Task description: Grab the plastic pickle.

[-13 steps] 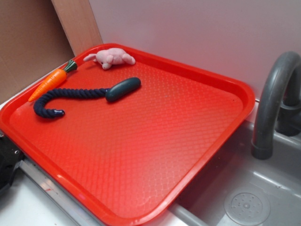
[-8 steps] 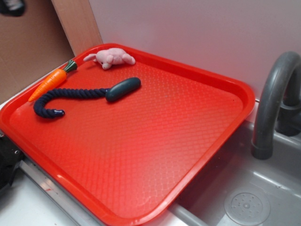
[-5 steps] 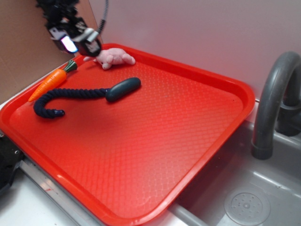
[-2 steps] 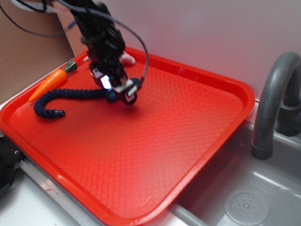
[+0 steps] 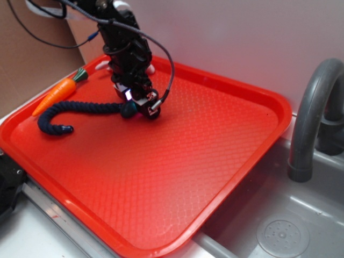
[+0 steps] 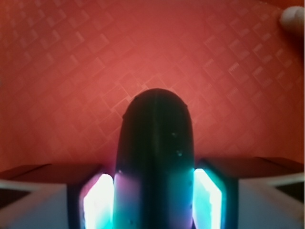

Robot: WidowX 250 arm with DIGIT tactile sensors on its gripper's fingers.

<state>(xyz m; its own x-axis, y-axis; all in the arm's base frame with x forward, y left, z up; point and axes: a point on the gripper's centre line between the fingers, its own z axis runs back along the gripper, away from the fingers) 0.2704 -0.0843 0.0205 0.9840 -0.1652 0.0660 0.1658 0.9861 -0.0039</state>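
On the red tray [image 5: 226, 156], from the left: orange carrot [image 5: 55, 94], navy rope [image 5: 70, 110], then the gripper [image 5: 141, 106] low over the plastic pickle [image 6: 155, 157] at the tray's twelve o'clock. Its fingers [image 6: 97, 202] flank the pickle's middle, seemingly touching. It looks light, stiff and slippery; mid-body seems best. Whether they are truly clamped is hard to make out, and the arm hides most of the pickle.

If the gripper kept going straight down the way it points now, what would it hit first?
The pickle already sits between the gripper fingers, so pushing on would most likely press it against the red tray just beneath. Whether the pads touch it yet is unclear.
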